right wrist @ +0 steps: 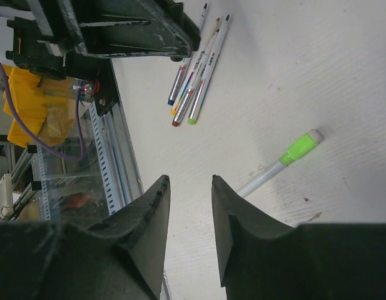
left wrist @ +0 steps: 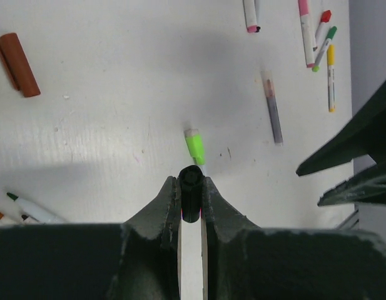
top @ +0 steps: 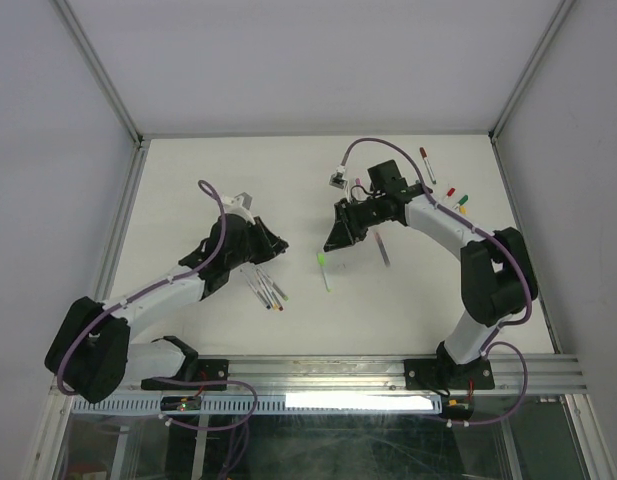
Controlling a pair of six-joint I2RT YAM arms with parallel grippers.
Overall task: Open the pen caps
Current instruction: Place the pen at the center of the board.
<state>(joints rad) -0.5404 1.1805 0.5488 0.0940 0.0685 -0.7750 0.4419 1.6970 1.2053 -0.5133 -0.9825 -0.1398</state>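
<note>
Left gripper (left wrist: 191, 182) is clamped on a black cap (left wrist: 191, 201); right gripper (right wrist: 190, 187) hangs fingers apart, empty — next, I'd guess, the left one moving off and letting the cap go.

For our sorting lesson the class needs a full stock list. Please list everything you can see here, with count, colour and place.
Table: one, white, under everything.
Capped pen: one, lime-green cap, mid-table between the arms.
Grey pen: one, grey-purple, right of the capped pen.
Pen bundle: about four, white with mixed tips, beside the left arm.
Scattered pens: about five, pink, red, green, yellow, far right side.
Loose cap: one, brown-red, lying alone.
Black cap: one, pinched by the robot.
Arms: two, black and white, near edge.
Fingers: two pairs, black; left fingers shut on the black cap, right fingers open, empty.
</note>
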